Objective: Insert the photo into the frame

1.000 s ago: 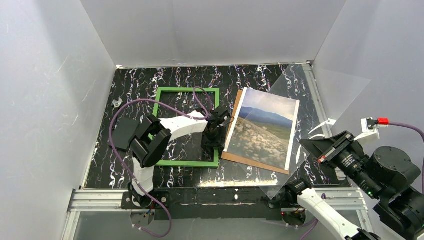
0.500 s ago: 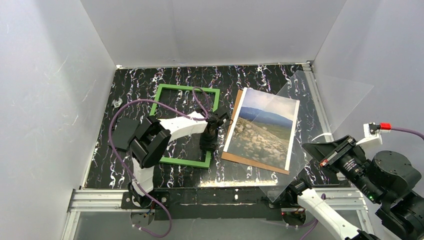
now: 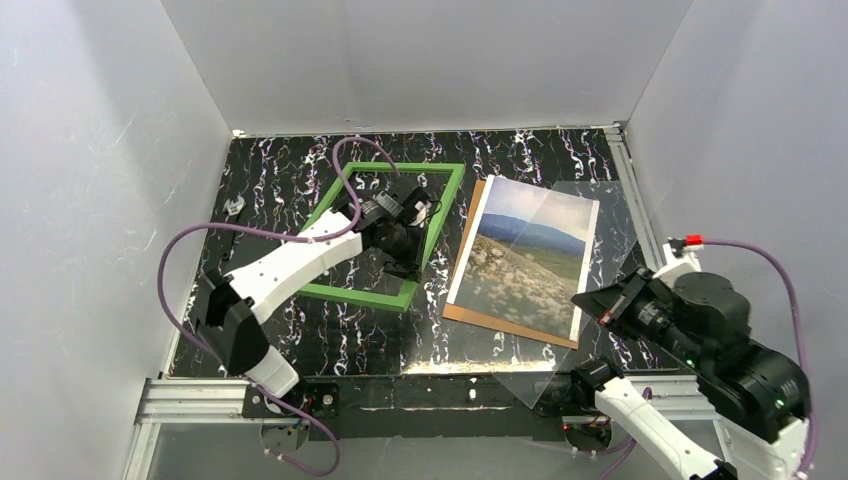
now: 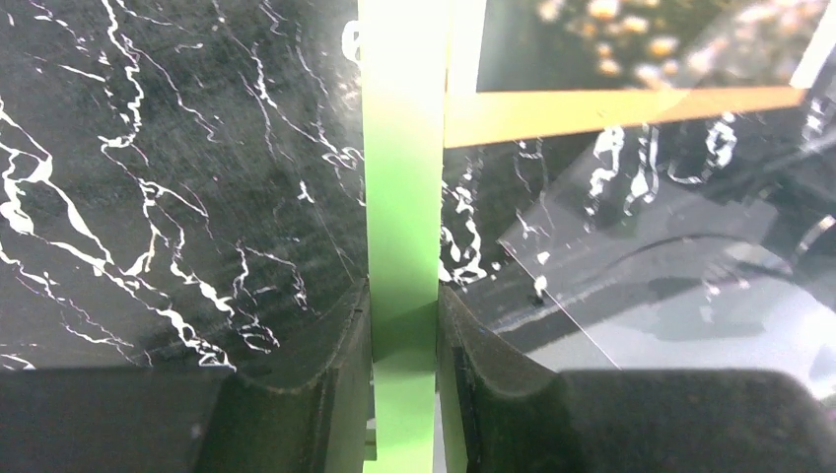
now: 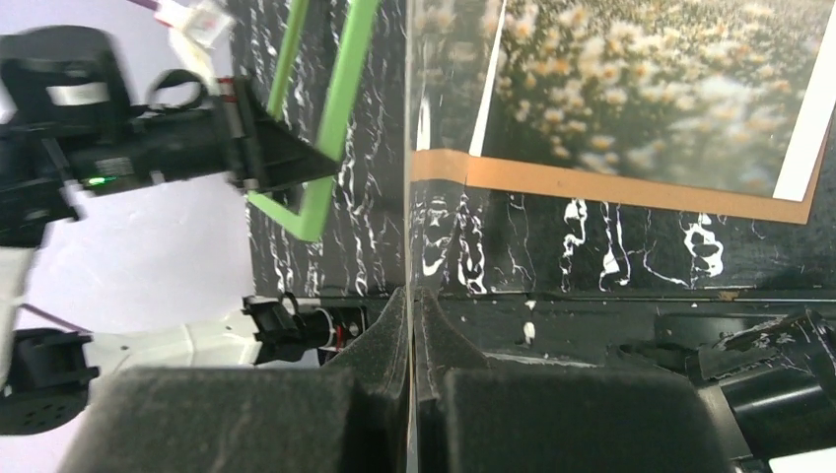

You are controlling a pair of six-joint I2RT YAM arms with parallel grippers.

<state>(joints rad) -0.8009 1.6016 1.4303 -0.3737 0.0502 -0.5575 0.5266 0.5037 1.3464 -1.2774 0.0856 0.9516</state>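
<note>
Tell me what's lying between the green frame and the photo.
In the top view, just a strip of bare black marbled table, then the thin edge of the brown backing board sticking out beside the photo.

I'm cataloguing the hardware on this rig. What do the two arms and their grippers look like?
Both arms pair white tubular links with chunky black joint housings: left arm, right arm. Each trails a purple cable; the right one's ends in a red connector. The left gripper and right gripper have black, matte, wedge-shaped fingers.
</note>
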